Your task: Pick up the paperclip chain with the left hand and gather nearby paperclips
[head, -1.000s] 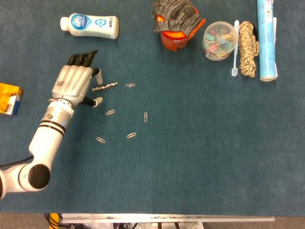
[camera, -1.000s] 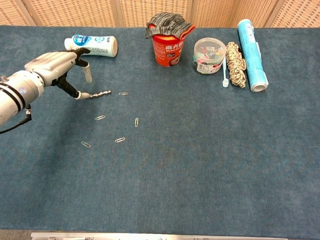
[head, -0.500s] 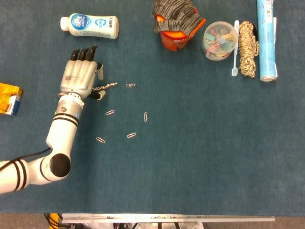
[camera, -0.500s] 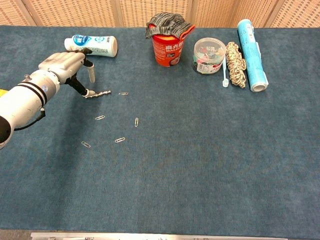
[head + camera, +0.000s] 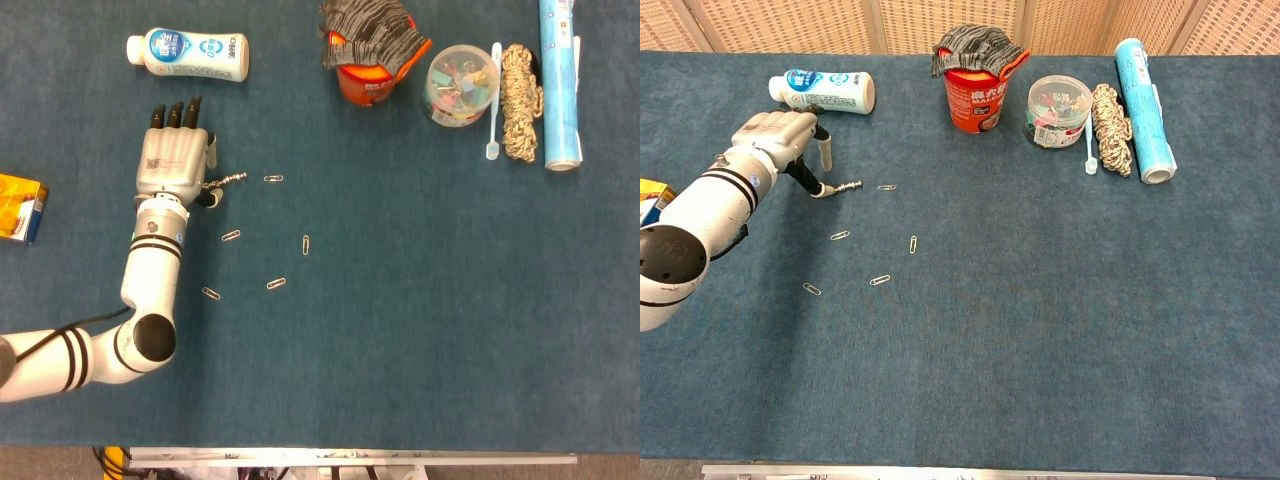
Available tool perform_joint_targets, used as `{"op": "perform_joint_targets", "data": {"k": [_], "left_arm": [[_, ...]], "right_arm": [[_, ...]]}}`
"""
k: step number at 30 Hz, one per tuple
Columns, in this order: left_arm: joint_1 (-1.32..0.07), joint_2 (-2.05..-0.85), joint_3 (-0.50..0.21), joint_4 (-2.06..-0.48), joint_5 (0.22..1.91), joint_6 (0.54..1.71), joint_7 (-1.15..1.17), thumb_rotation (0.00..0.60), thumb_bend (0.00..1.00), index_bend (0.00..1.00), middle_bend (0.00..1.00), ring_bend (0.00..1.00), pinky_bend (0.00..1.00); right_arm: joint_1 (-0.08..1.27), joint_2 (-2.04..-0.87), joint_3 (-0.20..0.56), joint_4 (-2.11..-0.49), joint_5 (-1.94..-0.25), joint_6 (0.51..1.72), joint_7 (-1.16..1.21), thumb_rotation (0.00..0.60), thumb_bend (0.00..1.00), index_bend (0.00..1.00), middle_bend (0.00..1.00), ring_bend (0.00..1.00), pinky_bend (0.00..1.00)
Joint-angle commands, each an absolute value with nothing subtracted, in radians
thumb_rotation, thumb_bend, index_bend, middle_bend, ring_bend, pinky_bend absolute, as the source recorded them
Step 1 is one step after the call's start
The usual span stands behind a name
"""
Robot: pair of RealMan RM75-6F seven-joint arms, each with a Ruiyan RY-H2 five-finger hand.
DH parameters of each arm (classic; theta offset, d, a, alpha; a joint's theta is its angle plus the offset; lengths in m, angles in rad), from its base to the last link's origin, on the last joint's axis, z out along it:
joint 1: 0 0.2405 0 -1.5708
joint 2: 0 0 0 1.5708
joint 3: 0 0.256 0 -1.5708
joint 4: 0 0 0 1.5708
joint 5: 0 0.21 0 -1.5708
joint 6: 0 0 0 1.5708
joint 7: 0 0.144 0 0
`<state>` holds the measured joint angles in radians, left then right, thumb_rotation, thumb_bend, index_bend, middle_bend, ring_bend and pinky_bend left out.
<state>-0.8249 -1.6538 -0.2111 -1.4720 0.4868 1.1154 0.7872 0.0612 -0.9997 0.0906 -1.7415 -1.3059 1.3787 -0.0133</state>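
Over the last second I've swung my left hand point(image 5: 175, 160) in from the left, and its thumb side now covers the near end of the paperclip chain point(image 5: 232, 179), which lies on the worktop point(image 5: 420, 300) at upper left of the head view. That puts me at the grasp, though I can't tell whether thumb and finger have actually closed on it; only the chain's free end shows. The palm faces down, fingers stretched toward the top of the frame, forearm running down-left. Loose paperclips point(image 5: 276, 284) lie just below-right, ungathered.
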Motion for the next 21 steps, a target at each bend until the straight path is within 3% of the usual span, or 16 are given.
{"op": "perform_joint_targets", "data": {"k": [1,21], "left_arm": [[-0.832,-1.669,-0.217,-1.467,0.468,1.130,0.801,0.600,0.19,0.48,0.00,0.00,0.00],[-0.861,-1.747,-0.247,-1.435,0.426,1.173,0.841,0.600,0.19,0.50,0.00,0.00,0.00]], "right_arm": [[0.061,-0.999,0.091,-1.742,-1.306,1.379,-0.013,0.600,0.00,0.24,0.23,0.24,0.55],[0.061,-0.997,0.088,-1.745,-1.312,1.378,-0.012,0.600,0.00,0.24,0.23,0.24,0.55]]}}
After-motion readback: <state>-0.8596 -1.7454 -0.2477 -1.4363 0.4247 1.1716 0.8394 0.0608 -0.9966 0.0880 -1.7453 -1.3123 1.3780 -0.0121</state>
